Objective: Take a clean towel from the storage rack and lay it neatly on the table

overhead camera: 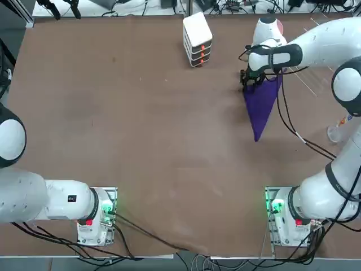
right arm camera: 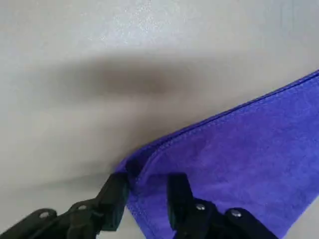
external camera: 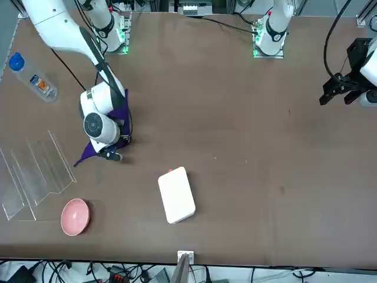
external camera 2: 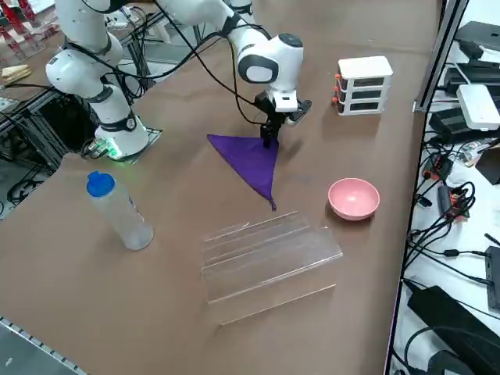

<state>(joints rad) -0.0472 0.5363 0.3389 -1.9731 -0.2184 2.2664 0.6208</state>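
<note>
One purple towel (external camera 2: 251,161) lies on the brown bench (overhead camera: 141,141). It lies folded in a long triangle shape, flat on the bench at the robot's right side, toward the far end. One corner of the towel sits between the two black fingers (right arm camera: 114,199) of the right gripper (right arm camera: 147,191). The fingers are closed on that corner and pinch it. The gripper points down, right at the bench top, at the far end of the towel.

There is one clear storage rack (external camera 2: 266,254). It sits on the bench further to the robot's right, near the towel but not touching it. No towel is on it.

One small pink bowl (external camera 2: 354,198) stands just beside the rack, on its far side. One plastic bottle (external camera 2: 119,211) with a blue cap stands near the right edge of the bench, closer to the robot than the rack.

One white box (overhead camera: 197,39) with orange marks stands near the far edge of the bench, to the left of the gripper and well apart from the towel.

From the side, one long edge of the towel runs from the gripper toward the rack, and its thin tip points at the rack.
</note>
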